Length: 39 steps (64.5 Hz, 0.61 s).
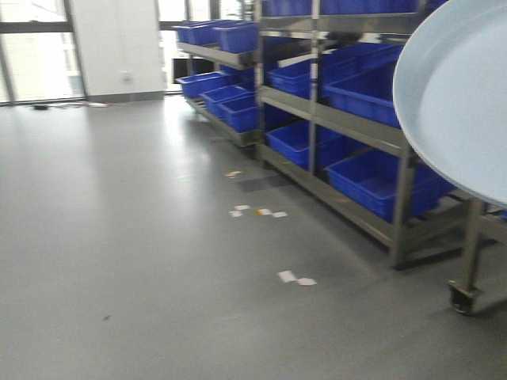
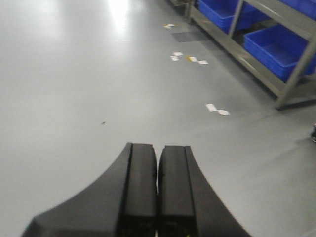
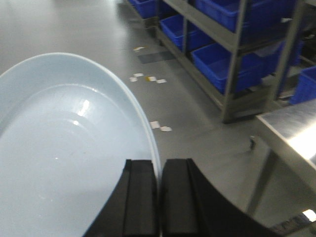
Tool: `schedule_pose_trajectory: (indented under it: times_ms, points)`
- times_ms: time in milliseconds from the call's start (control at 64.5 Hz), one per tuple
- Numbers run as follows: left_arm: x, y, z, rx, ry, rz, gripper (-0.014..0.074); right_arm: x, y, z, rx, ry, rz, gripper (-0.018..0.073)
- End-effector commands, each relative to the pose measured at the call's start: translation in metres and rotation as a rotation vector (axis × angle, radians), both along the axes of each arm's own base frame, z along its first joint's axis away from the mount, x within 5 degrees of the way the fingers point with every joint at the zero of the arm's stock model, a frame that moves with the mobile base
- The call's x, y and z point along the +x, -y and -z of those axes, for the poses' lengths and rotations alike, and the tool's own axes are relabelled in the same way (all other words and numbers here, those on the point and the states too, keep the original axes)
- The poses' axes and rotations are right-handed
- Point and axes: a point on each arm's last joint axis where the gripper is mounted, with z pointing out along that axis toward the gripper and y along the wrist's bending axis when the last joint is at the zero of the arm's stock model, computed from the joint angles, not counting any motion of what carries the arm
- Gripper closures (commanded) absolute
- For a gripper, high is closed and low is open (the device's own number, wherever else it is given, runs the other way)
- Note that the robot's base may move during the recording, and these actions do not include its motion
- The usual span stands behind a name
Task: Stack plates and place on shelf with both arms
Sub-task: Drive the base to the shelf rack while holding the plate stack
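The right gripper (image 3: 158, 165) is clamped on the rim of a plate (image 3: 64, 163), which it holds in the air over the floor (image 1: 119, 237), near the shelf (image 1: 348, 123) but not on it. I cannot tell whether another lies stacked beneath. The left gripper (image 2: 158, 150) has its jaws together, empty. Shelving seems still to do.

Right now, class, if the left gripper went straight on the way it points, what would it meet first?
Probably the bare grey floor. The left gripper, jaws shut and empty, points forward and slightly down over open floor, with the shelf off to the side. Depth is unclear, so the exact spot is a guess.
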Motion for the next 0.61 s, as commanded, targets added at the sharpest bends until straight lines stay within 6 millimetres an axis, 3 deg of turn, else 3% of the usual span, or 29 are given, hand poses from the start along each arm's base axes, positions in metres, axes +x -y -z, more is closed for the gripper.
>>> schedule_pose_trajectory:
  times_ms: [0, 590]
  points:
    - [0.0036, 0.0017, -0.0156, -0.023, 0.103, 0.008, 0.0508, 0.0013, -0.0001, -0.0196, -0.001, 0.135, -0.003, 0.0512]
    - [0.0036, 0.0017, -0.0156, -0.023, 0.103, 0.008, 0.0508, 0.0013, -0.0001, -0.0196, -0.001, 0.135, -0.003, 0.0512]
